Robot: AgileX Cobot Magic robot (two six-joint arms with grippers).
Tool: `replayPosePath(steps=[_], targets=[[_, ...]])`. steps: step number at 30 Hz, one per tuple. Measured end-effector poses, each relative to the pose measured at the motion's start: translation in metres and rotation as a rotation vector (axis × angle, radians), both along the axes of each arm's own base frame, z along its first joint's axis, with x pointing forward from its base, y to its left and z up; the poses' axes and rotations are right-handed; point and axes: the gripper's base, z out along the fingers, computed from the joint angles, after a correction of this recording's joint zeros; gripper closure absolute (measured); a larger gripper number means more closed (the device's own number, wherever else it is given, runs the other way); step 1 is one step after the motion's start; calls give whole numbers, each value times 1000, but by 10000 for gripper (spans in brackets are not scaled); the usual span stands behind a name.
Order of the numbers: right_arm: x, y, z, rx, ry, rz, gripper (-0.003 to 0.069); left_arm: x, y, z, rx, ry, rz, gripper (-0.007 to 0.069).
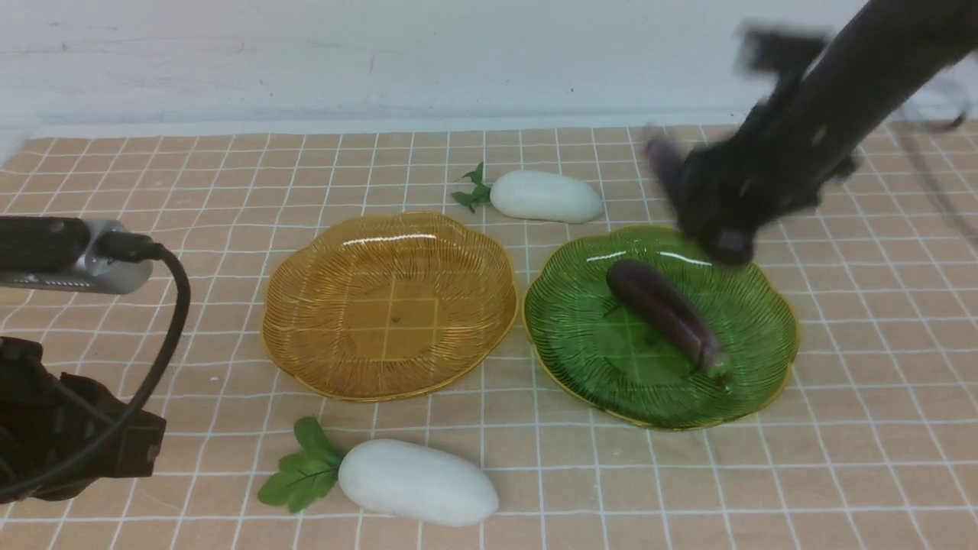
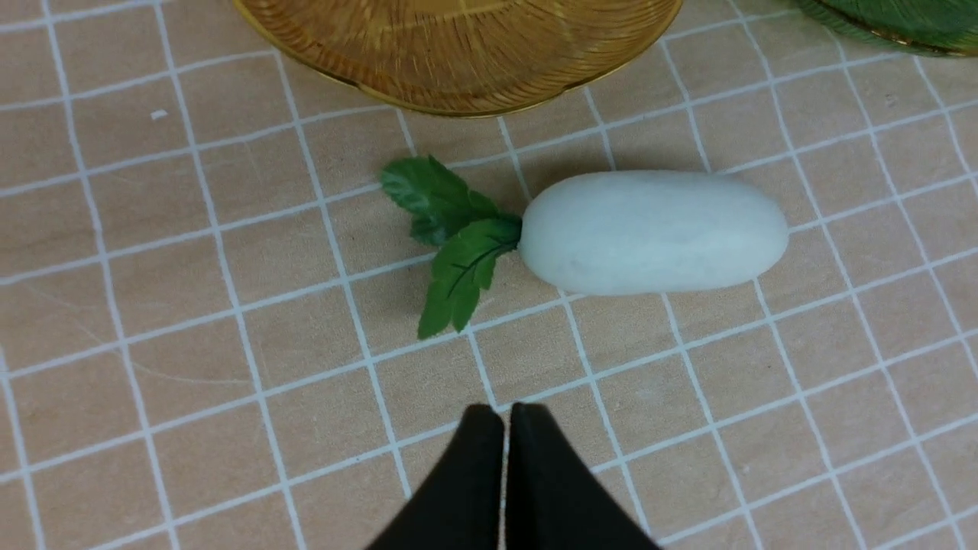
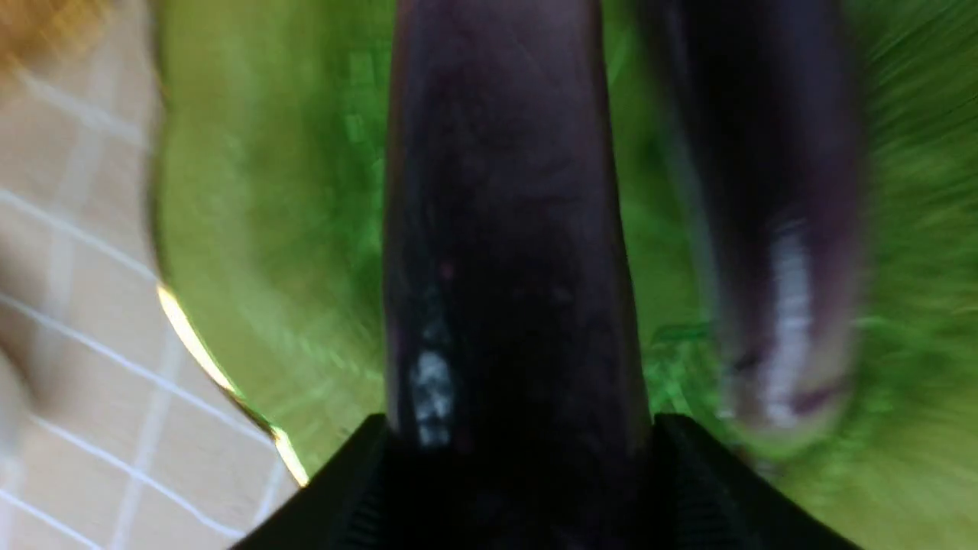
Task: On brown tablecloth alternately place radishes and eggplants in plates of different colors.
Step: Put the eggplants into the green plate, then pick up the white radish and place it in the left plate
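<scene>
The left end effector (image 2: 504,418) sits nearest, well above the brown tablecloth (image 1: 879,428) toward the near left corner of the table, its two black fingers (image 2: 474,481) clenched tight against each other. Just beyond their tips the near radish (image 2: 653,233) lies on its side close to the table's near edge, its green leaves toward the left edge, a little apart from the rim of the amber-yellow plate (image 1: 382,305). The far radish (image 1: 546,196) lies toward the far edge, behind the gap between the two plates, with its leaves also toward the left edge. The green plate (image 1: 596,344) stands on the right-edge side of the amber one, their rims nearly touching. The resting eggplant (image 1: 665,313) lies slantwise in the green plate, its stem end toward the near right corner. The right end effector (image 3: 516,424), blurred by motion, hangs over the green plate's far rim, grasping the held eggplant (image 3: 504,229), which the right wrist view shows alongside the resting one
</scene>
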Motion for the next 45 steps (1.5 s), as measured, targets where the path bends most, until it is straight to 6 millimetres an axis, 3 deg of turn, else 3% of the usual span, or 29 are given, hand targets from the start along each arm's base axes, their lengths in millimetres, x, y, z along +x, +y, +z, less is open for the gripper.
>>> replayPosePath(steps=[5, 8, 11, 15, 17, 19, 21, 22, 25, 28, 30, 32, 37, 38, 41, 45], targets=[[-2, 16, -25, -38, 33, 51, 270, 0, -1, 1, 21, -25, -57, 627], [-2, 18, -28, -71, 30, 47, 176, 0, -5, 2, 24, -51, -120, 627], [1, 19, -19, -70, 1, 40, 92, 3, -13, 1, 5, -68, -205, 627], [-9, 15, 20, -39, -81, 27, 106, 19, -36, -8, -49, 0, -350, 627], [-27, 10, 57, 6, -149, 14, 155, 27, -46, -7, 17, 14, -461, 627], [-63, -2, 102, 59, -242, 33, 236, 36, -59, -8, 123, 26, -603, 627], [-93, -12, 127, 80, -304, 52, 298, 53, -73, -14, 207, 51, -696, 627], [-119, -22, 146, 96, -359, 62, 356, 60, -79, -19, 232, 65, -723, 627], [-177, -44, 169, 118, -449, 69, 481, 84, -96, -40, 285, 127, -776, 624], [-238, -67, 177, 141, -548, 65, 590, 102, -107, -67, 333, 148, -820, 560], [-267, -78, 182, 172, -618, 39, 620, 110, -114, -81, 371, 124, -887, 461], [-291, -87, 184, 204, -665, 4, 630, 114, -124, -95, 404, 103, -978, 314], [-336, -104, 192, 272, -766, -49, 636, 119, -144, -120, 468, 53, -1111, 6], [-340, -105, 191, 272, -765, -48, 636, 121, -145, -124, 475, 46, -1114, -22], [-339, -105, 190, 267, -752, -47, 636, 126, -147, -135, 493, 48, -1118, -59], [-336, -104, 189, 262, -739, -47, 636, 130, -149, -152, 507, 82, -1131, -37]])
